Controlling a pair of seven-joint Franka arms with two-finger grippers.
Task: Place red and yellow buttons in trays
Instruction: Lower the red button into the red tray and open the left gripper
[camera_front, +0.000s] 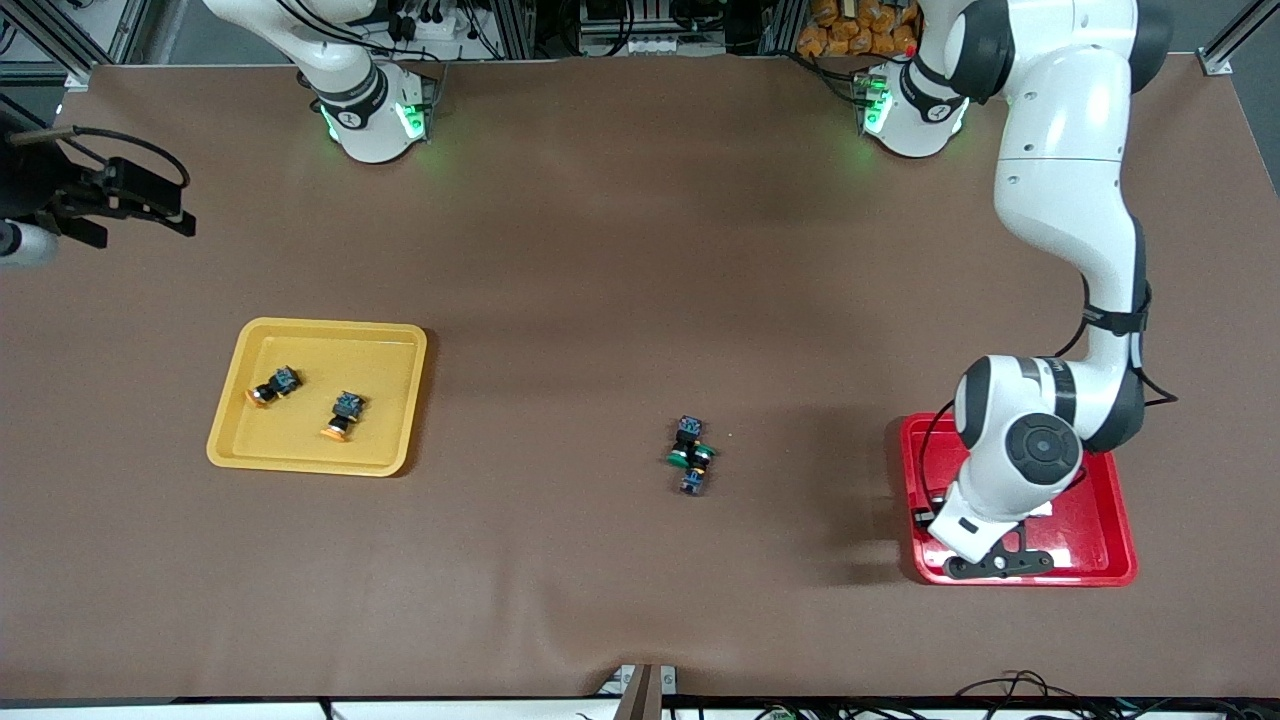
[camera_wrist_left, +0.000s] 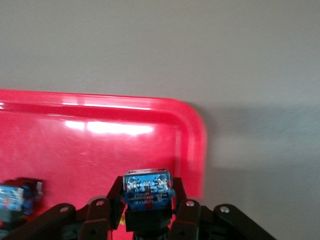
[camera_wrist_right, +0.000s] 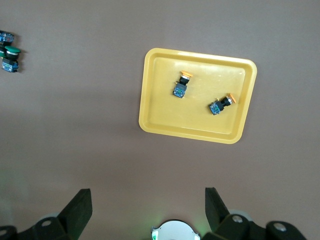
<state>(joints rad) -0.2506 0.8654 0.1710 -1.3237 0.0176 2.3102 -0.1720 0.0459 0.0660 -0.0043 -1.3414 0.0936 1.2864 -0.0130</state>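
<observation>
Button clamped in left gripper jaws over red tray, frame lower right. Right gripper jaws apart, high above bare table beside yellow tray with two yellow buttons.

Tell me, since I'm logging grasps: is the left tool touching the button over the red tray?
Touching. The left wrist view shows the left tool shut on the button, fingers pressed against its black body, above the red tray.

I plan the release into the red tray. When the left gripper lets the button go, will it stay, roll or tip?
The button is shut in the left gripper over the red tray. Its blocky body looks stiff and light. Released, it would probably tip onto its side, as the two yellow buttons lie in the yellow tray. Its round cap might roll slightly.
</observation>
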